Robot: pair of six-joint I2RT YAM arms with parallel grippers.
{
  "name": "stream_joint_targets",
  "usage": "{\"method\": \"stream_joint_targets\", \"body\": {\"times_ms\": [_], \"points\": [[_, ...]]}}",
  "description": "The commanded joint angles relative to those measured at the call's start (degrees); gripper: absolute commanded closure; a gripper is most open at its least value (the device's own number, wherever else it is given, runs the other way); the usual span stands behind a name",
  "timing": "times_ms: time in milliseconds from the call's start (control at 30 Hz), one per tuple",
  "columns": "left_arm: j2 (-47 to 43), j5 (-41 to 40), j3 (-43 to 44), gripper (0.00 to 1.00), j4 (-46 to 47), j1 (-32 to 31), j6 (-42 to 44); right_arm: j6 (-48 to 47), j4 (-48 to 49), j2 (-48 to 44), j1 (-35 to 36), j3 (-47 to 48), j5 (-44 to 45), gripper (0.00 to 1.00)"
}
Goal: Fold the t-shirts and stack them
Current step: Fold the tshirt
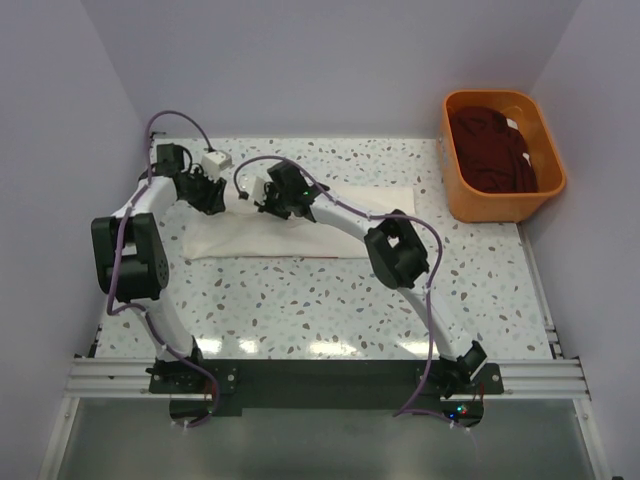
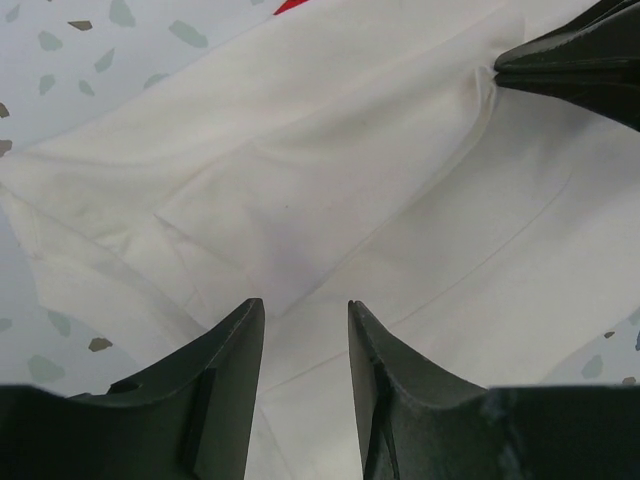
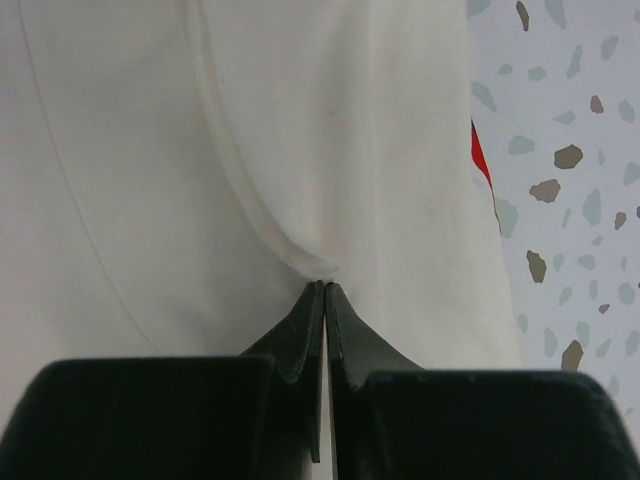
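The right gripper (image 3: 325,288) pinches a fold of the cream-white t-shirt (image 1: 240,243) on the counter (image 1: 300,300); at its 9 o'clock, the left gripper (image 2: 305,312) stands open over it.

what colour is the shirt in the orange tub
Dark maroon. The shirt lying in the tub shows best in the top external view.

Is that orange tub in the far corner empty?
No, a dark maroon t-shirt lies bunched up inside the orange tub.
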Motion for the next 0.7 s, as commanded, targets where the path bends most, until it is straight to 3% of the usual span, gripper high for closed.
{"method": "stream_joint_targets", "body": {"times_ms": [0, 33, 167, 233, 433, 667], "points": [[1.2, -0.9, 2.0, 0.57, -0.2, 0.4, 1.3, -1.9, -1.9, -2.6, -1.1, 0.4, -1.0, 0.97], [1.1, -1.1, 2.2, 0.58, -0.9, 0.6, -0.3, -1.8, -2.8, -2.9, -1.2, 0.6, -0.1, 0.93], [-1.5, 0.0, 1.6, 0.59, -1.9, 1.9, -5.4, 1.5, -3.9, -8.0, -2.7, 1.0, 1.3, 0.58], [-4.8, 0.7, -0.2, 0.59, -2.2, 2.6, -8.3, 2.3, -4.8, -10.8, -4.2, 0.0, 1.7, 0.51], [-11.8, 4.1, -7.5, 0.59, -4.3, 1.5, -9.6, 2.2, -12.8, -18.8, -9.2, -3.8, 4.5, 0.48], [-12.2, -1.1, -12.5, 0.63, -5.7, -0.9, -14.7, -1.8, -24.5, -17.6, -17.8, -4.6, 6.9, 0.61]]}}
